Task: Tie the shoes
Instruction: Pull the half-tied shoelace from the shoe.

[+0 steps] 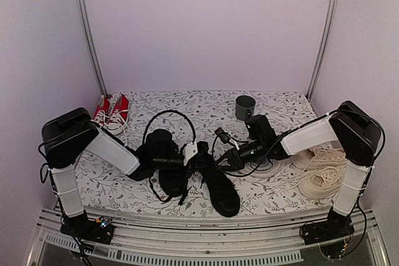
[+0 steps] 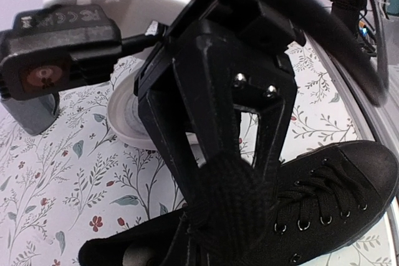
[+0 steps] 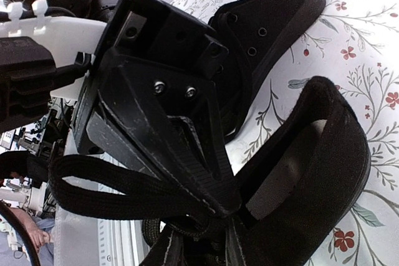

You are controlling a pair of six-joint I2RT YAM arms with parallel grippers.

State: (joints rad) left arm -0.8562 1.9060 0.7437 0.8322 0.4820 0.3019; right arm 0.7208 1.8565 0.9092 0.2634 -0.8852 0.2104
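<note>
We see little legible writing: the left wrist view shows a black camera module (image 2: pixel 59 51) with small white certification-style marks on its top edge, too small to read. No brand readable on either shoe.

The pair of all-black low-top lace-up sneakers (image 1: pixel 206 182) sits at the centre-front of the floral-print tabletop (image 1: pixel 274 194), one toe near the table's near edge. In the left wrist view one black sneaker (image 2: pixel 312 210) lies below the fingers, eyelets and toe cap visible, toe pointing to the right of that view.

Left gripper (image 2: pixel 227 197) is clenched on a bunch of thin black lace (image 2: pixel 224 207) right above that shoe. Right gripper (image 3: pixel 215 197) has its fingers pinched on a flat black lace loop (image 3: pixel 106 188) that runs off to the left in its view; the shoe's open collar (image 3: pixel 324 172) sits just beside it.

Edges and room: small red-and-white sneakers (image 1: pixel 112 113) sit at the far-left corner, against the wall post. A grey cylindrical cup (image 1: pixel 245 108) stands at the back, right of centre. Cream sneakers with loose laces (image 1: pixel 321 172) lie at the right edge under the right arm. Open patterned surface shows between cup and red shoes, and front-left below the left arm. Both arms converge at centre, grippers near each other.
</note>
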